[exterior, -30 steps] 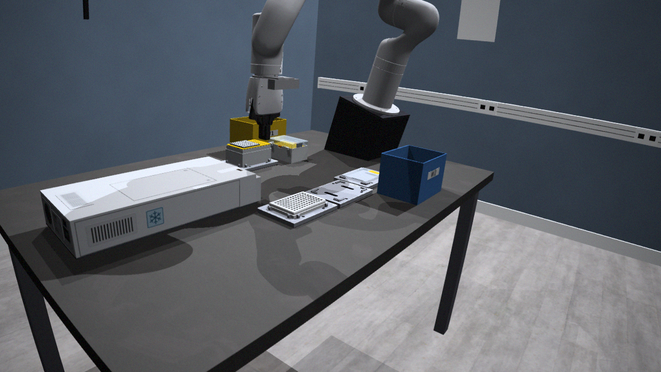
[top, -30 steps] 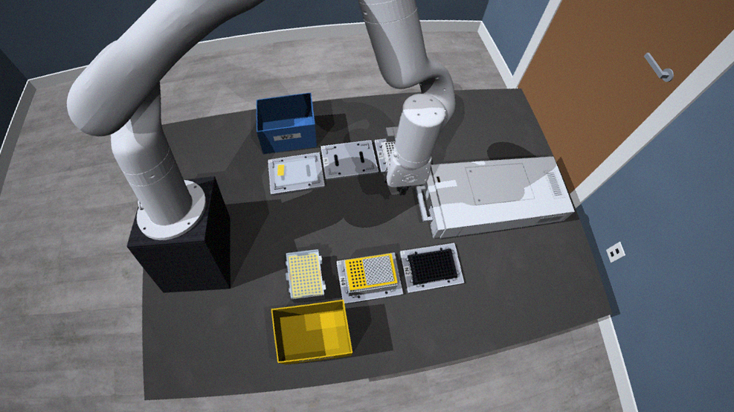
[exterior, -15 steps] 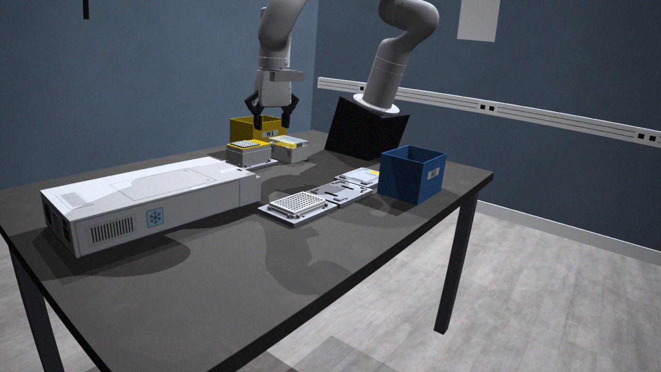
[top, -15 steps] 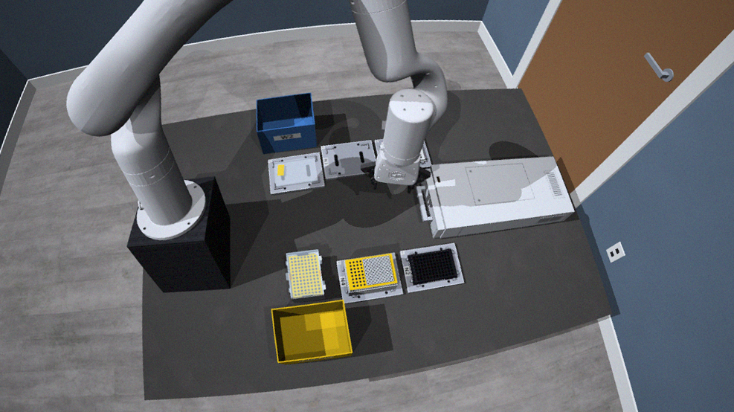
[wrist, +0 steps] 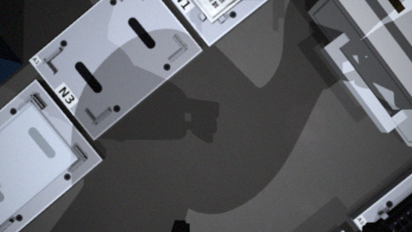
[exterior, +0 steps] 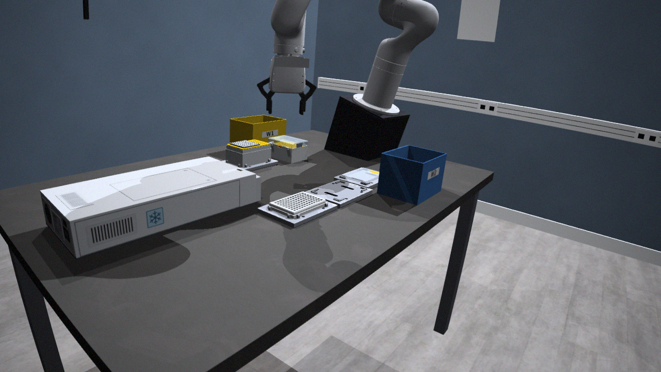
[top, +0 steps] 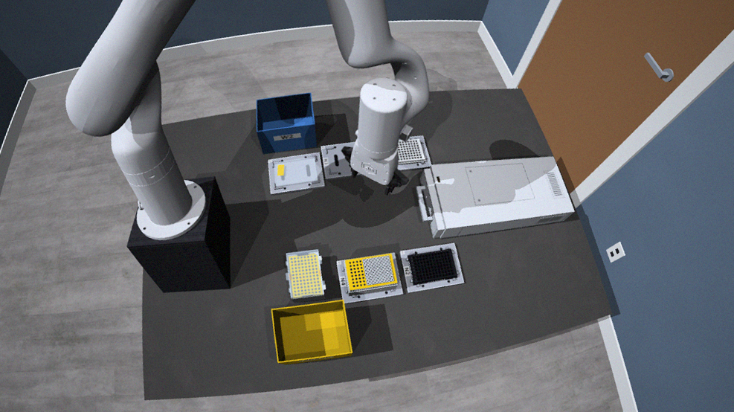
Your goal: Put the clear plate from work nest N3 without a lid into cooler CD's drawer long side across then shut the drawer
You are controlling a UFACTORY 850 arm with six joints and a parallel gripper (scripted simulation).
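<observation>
My gripper (exterior: 286,102) is open and empty, high above the bench between nest N3 and the cooler; it also shows in the top view (top: 374,184). Nest N3 (wrist: 116,64) is bare: I see its two dark slots and corner locators, with no plate on it. It also shows in the top view (top: 334,161). The white cooler CD (top: 497,196) lies to the right. Its drawer front and handle (wrist: 364,93) sit flush against the body. No clear plate is in view. I cannot tell whether the lamp is lit.
A clear flat piece with a yellow tag (top: 293,173) lies on the nest left of N3. A white well plate (top: 412,150) sits on nest N1. Blue bin W2 (top: 284,120), yellow bin W1 (top: 311,330), and yellow (top: 303,274), yellow-grey (top: 370,271) and black (top: 431,266) plates stand around.
</observation>
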